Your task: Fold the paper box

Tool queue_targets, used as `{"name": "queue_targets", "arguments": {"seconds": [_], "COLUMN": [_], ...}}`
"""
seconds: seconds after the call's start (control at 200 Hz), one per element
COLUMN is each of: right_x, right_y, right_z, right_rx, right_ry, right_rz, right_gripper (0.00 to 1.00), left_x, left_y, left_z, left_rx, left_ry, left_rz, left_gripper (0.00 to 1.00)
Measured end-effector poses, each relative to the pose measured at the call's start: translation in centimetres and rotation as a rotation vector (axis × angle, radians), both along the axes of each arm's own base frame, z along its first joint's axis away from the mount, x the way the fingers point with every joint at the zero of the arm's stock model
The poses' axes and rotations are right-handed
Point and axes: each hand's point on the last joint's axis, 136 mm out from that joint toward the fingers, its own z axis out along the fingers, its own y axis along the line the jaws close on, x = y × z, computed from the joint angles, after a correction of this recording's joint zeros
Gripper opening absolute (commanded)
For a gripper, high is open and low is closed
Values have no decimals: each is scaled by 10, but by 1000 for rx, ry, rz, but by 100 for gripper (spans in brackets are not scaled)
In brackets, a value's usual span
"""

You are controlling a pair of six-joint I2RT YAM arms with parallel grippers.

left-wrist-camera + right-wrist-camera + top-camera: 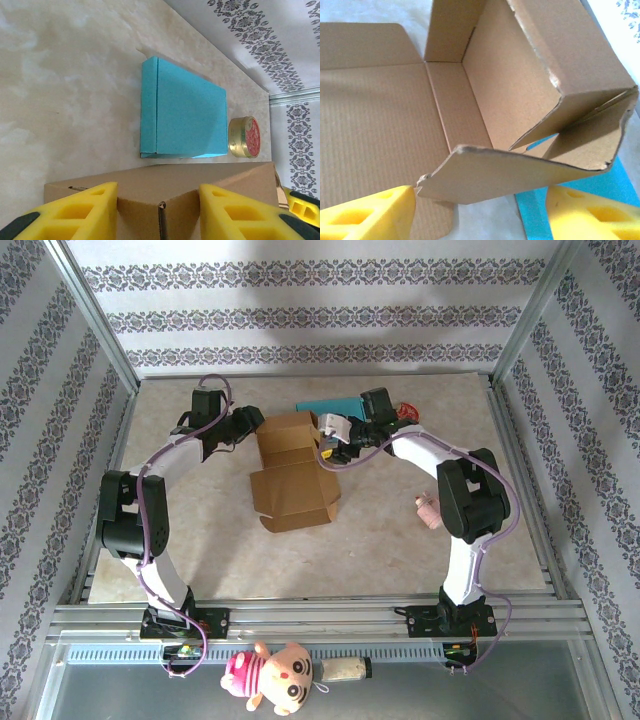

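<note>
Left pincer (pixel 159 212) is part open at the paper box (pixel 490 100) edge, right pincer (pixel 480 212) hangs open, loose flap (pixel 520 172) between its fingers (pixel 365 215).

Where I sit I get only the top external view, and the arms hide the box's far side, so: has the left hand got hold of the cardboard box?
Observer: Not yet. In its wrist view the left hand has its yellow fingers still apart at the cardboard box wall.
Operator: And the right hand?
Observer: The right hand is open, with a raised flap between its fingers, ungripped.
Operator: What's the red thing behind?
Observer: A round gold tin with a red lid, beside the teal box.
</note>
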Motion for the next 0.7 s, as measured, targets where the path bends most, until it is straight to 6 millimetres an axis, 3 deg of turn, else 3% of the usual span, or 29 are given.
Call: {"name": "queue_targets", "arguments": {"seconds": [0.16, 0.35, 0.565, 0.7], "right_x": [7, 21, 36, 32], "right_y": [-24, -47, -24, 2], "right_z": [3, 5, 15, 0], "right_rx": [24, 10, 23, 5], "right_ry": [-18, -42, -76, -54], "right_rz": [12, -28, 4, 33], "right_gripper": [78, 72, 70, 63], "left_x": [0, -1, -1, -1], "left_y": [-1, -2, -2, -4], "left_z": [0, 0, 0, 0], "left_rx": [1, 1, 4, 5], "left_ry": [-2, -4, -7, -8], "left_rz": [-5, -12, -18, -22], "left_gripper": [41, 40, 37, 37]}}
